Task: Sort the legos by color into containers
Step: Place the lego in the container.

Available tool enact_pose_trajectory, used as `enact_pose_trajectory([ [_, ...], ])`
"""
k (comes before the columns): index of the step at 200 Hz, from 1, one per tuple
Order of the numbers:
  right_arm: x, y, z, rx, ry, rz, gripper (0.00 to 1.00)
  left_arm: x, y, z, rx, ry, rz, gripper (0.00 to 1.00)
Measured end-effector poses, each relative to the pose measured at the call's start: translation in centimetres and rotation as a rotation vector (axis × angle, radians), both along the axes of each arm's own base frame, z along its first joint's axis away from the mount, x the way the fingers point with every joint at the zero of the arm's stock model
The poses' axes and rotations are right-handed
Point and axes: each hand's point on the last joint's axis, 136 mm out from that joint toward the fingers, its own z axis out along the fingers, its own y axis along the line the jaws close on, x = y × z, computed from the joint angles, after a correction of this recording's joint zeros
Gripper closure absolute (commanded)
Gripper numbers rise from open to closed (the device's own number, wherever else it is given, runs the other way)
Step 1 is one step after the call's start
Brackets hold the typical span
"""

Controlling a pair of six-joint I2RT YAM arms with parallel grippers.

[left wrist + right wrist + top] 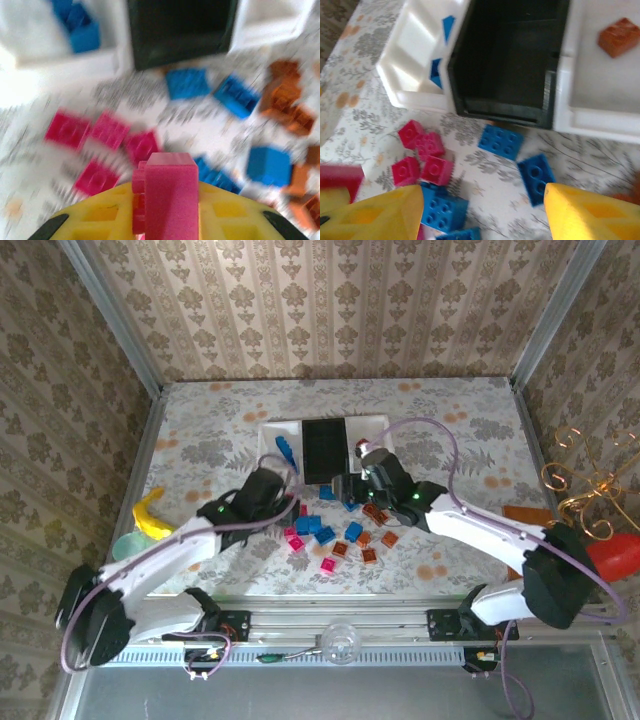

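My left gripper is shut on a magenta-pink lego, held above the heap just in front of the containers. Loose pink legos, blue ones and orange-brown ones lie on the table below it. Over the blue legos my right gripper hangs open, with nothing between its yellow fingers. The left white tray holds blue bricks. Nothing lies in the black middle tray. One orange-brown brick rests in the right white tray.
A yellow banana toy and a green object lie at the left edge. On the right are a flat brown board, a gold wire ornament and a red object. Metal rails border the table.
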Motion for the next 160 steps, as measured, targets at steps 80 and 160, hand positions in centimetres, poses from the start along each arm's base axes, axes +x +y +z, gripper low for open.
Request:
enact_pose_trajectory([
  [80, -3.6, -5.2, -2.0, -0.037, 0.021, -0.086, 0.33, 16.0, -8.0, -0.7, -0.009, -0.019, 0.002, 0.74],
  [160, -5.5, -6.8, -5.0, -0.060, 0.099, -0.121, 0.30, 19.4, -9.6, -3.2, 0.008, 0.030, 0.000, 0.39],
])
